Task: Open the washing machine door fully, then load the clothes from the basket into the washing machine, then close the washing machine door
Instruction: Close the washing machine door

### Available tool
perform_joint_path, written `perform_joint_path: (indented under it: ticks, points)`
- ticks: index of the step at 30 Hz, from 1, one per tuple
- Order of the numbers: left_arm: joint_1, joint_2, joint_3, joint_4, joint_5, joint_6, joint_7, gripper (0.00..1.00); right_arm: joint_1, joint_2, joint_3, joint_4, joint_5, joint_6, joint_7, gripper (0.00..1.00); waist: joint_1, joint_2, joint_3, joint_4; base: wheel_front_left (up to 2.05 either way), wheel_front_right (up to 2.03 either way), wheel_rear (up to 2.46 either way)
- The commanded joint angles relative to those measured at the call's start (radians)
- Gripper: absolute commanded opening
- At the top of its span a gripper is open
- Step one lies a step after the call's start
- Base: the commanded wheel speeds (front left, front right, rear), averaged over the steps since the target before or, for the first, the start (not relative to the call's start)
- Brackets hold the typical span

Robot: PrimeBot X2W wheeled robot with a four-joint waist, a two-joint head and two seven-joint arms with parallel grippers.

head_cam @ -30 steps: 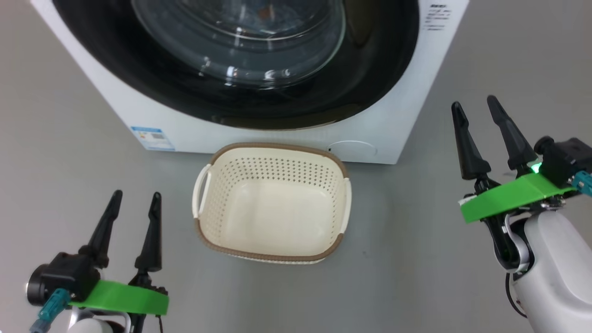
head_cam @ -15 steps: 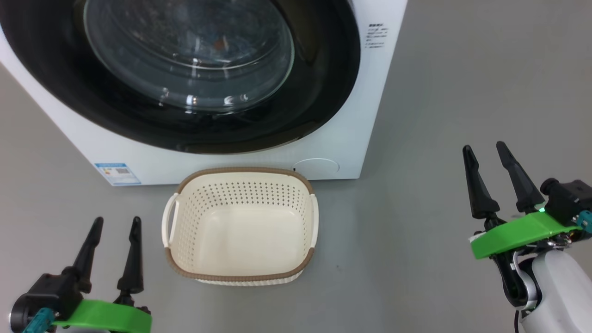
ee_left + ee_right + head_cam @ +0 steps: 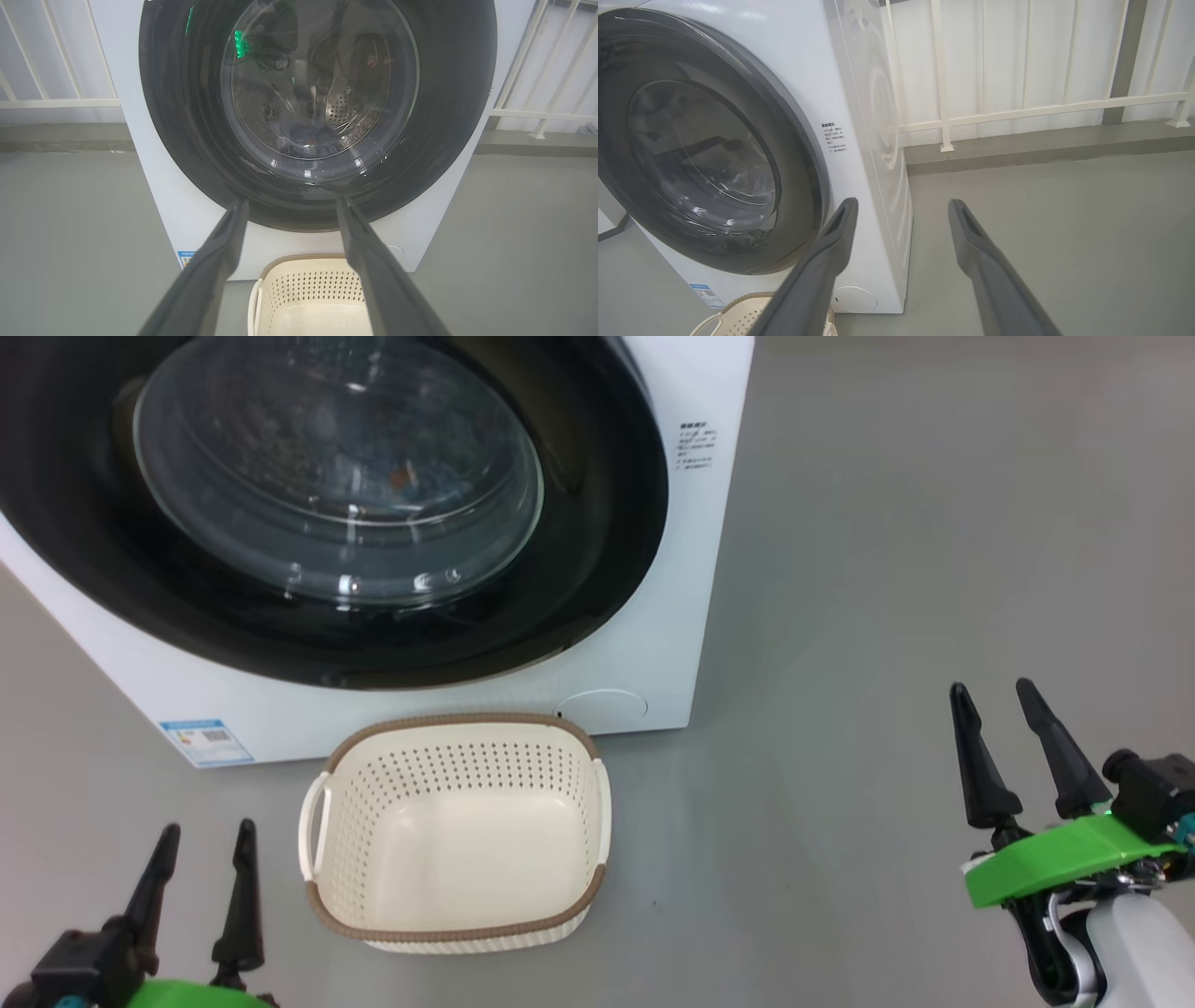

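we hold our left hand (image 3: 208, 826) and right hand (image 3: 990, 687) wide open and unladen above the floor (image 3: 887, 569), flanking the basket (image 3: 467, 770), which sits just before the washing machine (image 3: 644, 644); the washing machine door (image 3: 336, 485) is shut.

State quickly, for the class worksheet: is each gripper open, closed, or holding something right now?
Left gripper: open, holding nothing.
Right gripper: open, holding nothing.
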Motion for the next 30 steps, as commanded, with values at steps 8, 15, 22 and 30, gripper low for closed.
perform_joint_path:
  ticks: [8, 15, 22, 30]
  points:
    - [0.031, 0.028, 0.064, -0.015, 0.026, -0.005, -0.006, 1.00, 0.043, -0.011, 0.001, -0.035, 0.010, -0.003, -0.005, 1.00, 0.0001, 0.0000, -0.039, -0.021, 0.00, 0.00, 0.00]
    - [0.058, 0.022, 0.093, -0.024, 0.039, -0.005, -0.006, 1.00, 0.073, -0.011, -0.011, -0.046, 0.008, -0.003, -0.005, 1.00, 0.0001, 0.0000, -0.055, -0.021, 0.00, 0.00, 0.00]
    - [0.073, 0.021, 0.112, -0.033, 0.053, -0.005, -0.006, 1.00, 0.095, -0.009, -0.028, -0.056, 0.006, -0.003, -0.005, 1.00, 0.0001, 0.0000, -0.061, -0.022, 0.00, 0.00, 0.00]
    - [0.078, 0.022, 0.117, -0.041, 0.082, -0.005, -0.006, 1.00, 0.102, -0.009, -0.034, -0.064, 0.006, -0.003, -0.005, 1.00, 0.0001, 0.0000, -0.060, -0.027, 0.00, 0.00, 0.00]
